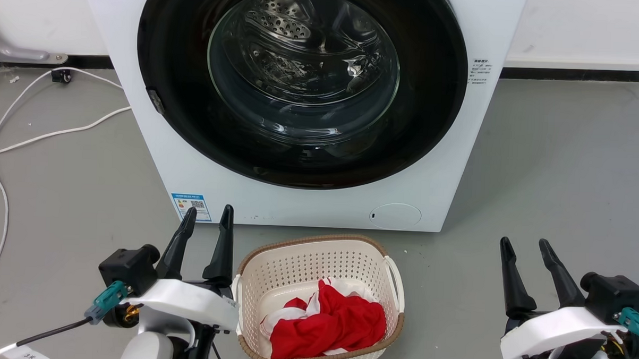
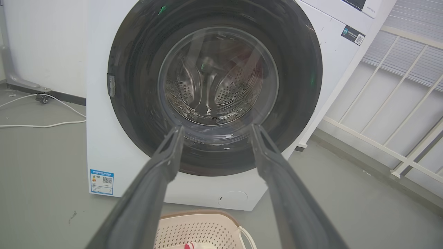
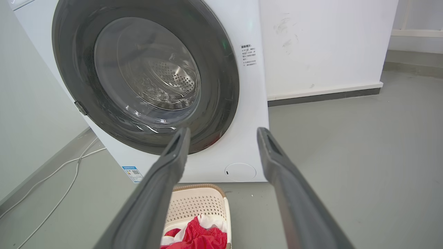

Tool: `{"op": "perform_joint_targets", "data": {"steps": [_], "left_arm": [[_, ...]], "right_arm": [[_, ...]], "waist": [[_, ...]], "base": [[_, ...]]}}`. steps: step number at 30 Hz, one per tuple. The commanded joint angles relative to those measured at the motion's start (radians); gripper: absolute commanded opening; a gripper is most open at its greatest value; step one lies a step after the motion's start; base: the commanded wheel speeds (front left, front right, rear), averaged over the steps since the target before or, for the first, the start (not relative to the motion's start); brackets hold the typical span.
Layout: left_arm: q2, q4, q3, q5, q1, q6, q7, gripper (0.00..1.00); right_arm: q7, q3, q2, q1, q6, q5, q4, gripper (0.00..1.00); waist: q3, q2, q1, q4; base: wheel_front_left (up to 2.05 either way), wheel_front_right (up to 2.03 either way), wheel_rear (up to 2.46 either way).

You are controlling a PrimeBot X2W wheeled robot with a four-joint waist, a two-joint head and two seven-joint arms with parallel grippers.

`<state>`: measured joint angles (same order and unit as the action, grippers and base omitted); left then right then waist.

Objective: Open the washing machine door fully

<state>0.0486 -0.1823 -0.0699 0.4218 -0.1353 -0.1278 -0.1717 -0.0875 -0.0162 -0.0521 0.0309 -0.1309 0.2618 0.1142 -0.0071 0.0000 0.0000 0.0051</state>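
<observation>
The white washing machine [image 1: 150, 141] stands straight ahead on the grey floor. Its round glossy black door [image 1: 174, 84] lies flat against the front, closed, with the steel drum visible through the glass bowl. A small grey latch tab [image 1: 154, 100] sits on the door's left rim. My left gripper [image 1: 208, 217] is open at the lower left, fingers pointing at the machine's lower front, a short way from it. My right gripper [image 1: 526, 249] is open at the lower right, off to the machine's right side. The door [image 2: 138, 69] and the door [image 3: 221, 86] fill both wrist views beyond the spread fingers.
A cream laundry basket [image 1: 317, 248] with red and white cloth [image 1: 330, 323] sits on the floor between my arms, just before the machine. White cables [image 1: 45, 132] trail across the floor at the left. A white railing [image 2: 398, 114] stands right of the machine.
</observation>
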Motion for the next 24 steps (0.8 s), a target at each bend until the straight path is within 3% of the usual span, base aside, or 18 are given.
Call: {"op": "perform_joint_targets", "data": {"steps": [1,24], "left_arm": [[0.003,0.005,-0.005,-0.028,-0.026,0.000,-0.010,1.00],[0.002,-0.019,-0.032,-0.231,-0.031,0.014,-0.059,1.00]], "right_arm": [[-0.004,0.003,0.001,0.000,0.000,-0.030,-0.012,1.00],[-0.028,0.008,0.002,0.018,0.000,-0.224,-0.018,1.00]], "waist": [[0.000,0.0000,0.0000,0.001],[0.002,0.0000,0.0000,0.011]], "base": [[0.00,0.00,0.00],[0.00,0.00,0.00]]}}
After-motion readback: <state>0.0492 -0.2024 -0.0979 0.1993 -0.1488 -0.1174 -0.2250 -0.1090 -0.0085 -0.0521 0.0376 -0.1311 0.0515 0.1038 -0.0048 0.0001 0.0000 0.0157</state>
